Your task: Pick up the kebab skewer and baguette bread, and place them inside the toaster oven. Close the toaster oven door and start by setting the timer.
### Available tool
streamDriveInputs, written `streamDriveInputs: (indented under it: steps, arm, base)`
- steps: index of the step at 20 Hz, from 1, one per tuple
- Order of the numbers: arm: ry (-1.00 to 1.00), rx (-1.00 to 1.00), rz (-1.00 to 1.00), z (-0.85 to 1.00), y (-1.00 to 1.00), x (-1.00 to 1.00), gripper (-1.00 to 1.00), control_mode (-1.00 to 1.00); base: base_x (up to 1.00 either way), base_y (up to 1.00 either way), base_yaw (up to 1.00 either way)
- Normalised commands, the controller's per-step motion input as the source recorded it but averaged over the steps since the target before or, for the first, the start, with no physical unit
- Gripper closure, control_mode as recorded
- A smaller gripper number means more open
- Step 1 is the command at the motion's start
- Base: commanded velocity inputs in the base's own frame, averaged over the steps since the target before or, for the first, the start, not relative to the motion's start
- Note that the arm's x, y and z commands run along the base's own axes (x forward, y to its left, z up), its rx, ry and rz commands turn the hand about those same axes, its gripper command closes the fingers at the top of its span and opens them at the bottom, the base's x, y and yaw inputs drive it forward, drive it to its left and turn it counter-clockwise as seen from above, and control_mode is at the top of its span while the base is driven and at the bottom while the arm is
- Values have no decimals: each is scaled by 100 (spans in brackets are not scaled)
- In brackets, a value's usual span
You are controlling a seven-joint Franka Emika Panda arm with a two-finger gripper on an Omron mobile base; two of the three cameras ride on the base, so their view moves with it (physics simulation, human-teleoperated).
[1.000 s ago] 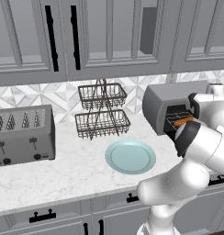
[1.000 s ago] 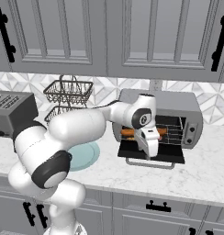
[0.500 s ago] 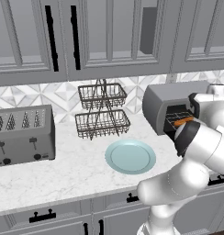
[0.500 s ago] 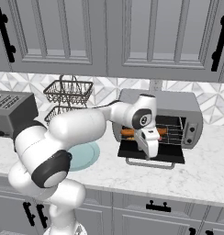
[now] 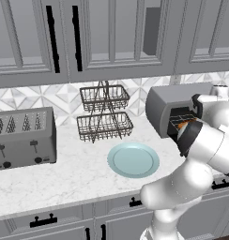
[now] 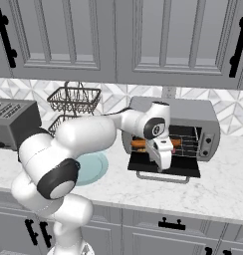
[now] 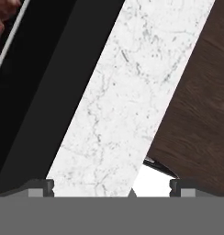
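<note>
The grey toaster oven [image 6: 193,115] stands on the counter with its dark door [image 6: 185,168] folded down flat. On the rack inside lies orange-brown food [image 6: 138,144], with more of it to the right [image 6: 176,142]; which piece is the kebab skewer and which the baguette I cannot tell. From the other side the toaster oven [image 5: 168,101] shows an orange bit [image 5: 184,124] in its cavity. My gripper [image 6: 166,166] points down just above the open door. In the hand view the gripper [image 7: 111,186] is open, fingertips [image 7: 40,186] wide apart over the marble, with nothing between them.
A pale teal plate [image 5: 133,160] sits bare on the marble counter left of the oven. Behind it stands a two-tier wire basket [image 5: 105,117], and a slot-topped toaster [image 5: 23,137] is at the far left. Dark wood floor [image 7: 201,92] lies beyond the counter edge.
</note>
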Motion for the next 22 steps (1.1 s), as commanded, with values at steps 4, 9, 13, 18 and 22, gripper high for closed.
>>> streamDriveInputs:
  steps: [4,9,13,18,22]
  arm:
    - [-3,0,0,0,0,36,-100,-100]
    - [-7,0,0,-4,0,18,-100,-100]
    - [-8,0,0,-9,0,22,-100,-100]
    - [-7,0,0,-28,0,7,-100,-100]
    - [-8,0,0,-25,0,10,-100,-100]
  base:
    - [0,0,0]
    - [0,0,0]
    - [0,0,0]
    - [0,0,0]
    - [0,0,0]
